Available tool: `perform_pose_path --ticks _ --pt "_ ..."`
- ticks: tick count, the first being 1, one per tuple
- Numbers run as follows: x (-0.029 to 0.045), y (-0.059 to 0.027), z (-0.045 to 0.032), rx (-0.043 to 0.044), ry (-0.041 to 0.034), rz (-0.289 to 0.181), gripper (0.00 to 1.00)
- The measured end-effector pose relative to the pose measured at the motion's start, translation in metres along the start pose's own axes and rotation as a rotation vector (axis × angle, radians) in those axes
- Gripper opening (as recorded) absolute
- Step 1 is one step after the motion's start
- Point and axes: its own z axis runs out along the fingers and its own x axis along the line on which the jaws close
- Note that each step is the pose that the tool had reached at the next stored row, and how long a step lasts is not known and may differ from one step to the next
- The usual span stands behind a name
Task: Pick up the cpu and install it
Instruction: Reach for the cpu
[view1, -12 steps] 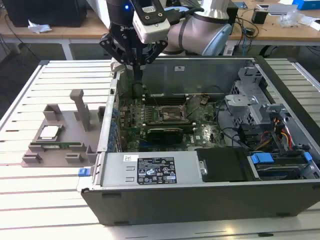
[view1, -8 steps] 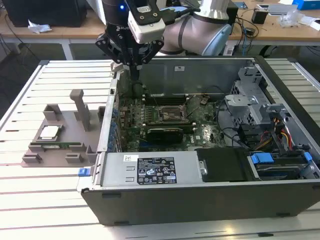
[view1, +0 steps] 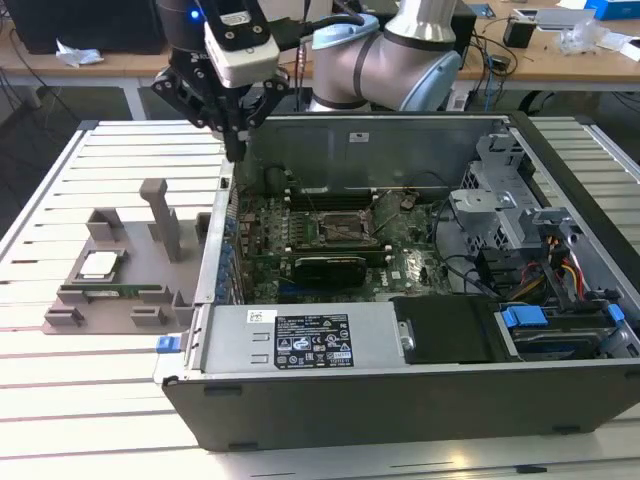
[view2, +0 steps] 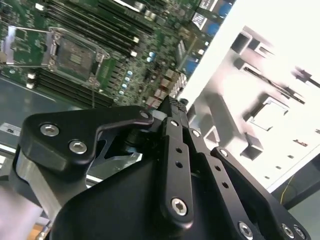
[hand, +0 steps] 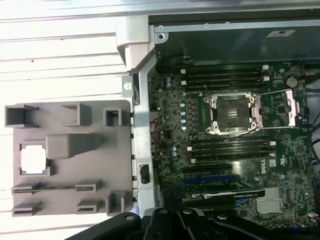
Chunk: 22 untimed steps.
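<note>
The cpu (view1: 100, 265) is a small silver square lying flat in a recess of the grey holder tray (view1: 150, 310), on the exterior view's left of the open computer case. In the first wrist view the cpu (hand: 34, 161) looks bright white in that same tray. My gripper (view1: 237, 148) hangs above the case's left wall, between tray and motherboard, well above both. Its fingers meet at a point with nothing between them, so it is shut. The empty black socket (view1: 335, 228) sits in the middle of the motherboard, its frame raised (hand: 232, 112).
The open computer case (view1: 400, 400) has tall metal walls around the green motherboard (view1: 300, 260). A grey post (view1: 160, 215) rises from the holder tray near the cpu. A long green memory stick (view1: 120, 292) lies in a tray slot. Drive bays and cables (view1: 540, 260) fill the case's right end.
</note>
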Motion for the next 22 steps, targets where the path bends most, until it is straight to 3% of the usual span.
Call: perform_pose_path --ticks 3,9,14,20,22 --pt "0.0119 -0.0009 -0.0003 0.0000 0.0000 0.000 0.11" --pt "0.0262 -0.0019 -0.0007 0.0001 0.0000 0.000 0.11" --pt "0.0518 -0.0038 -0.0014 0.0000 0.0000 0.000 0.11" --pt "0.0691 -0.0051 -0.0018 0.0000 0.0000 0.000 0.11" --pt "0.0808 -0.0060 -0.0022 0.0001 0.0001 0.000 0.11"
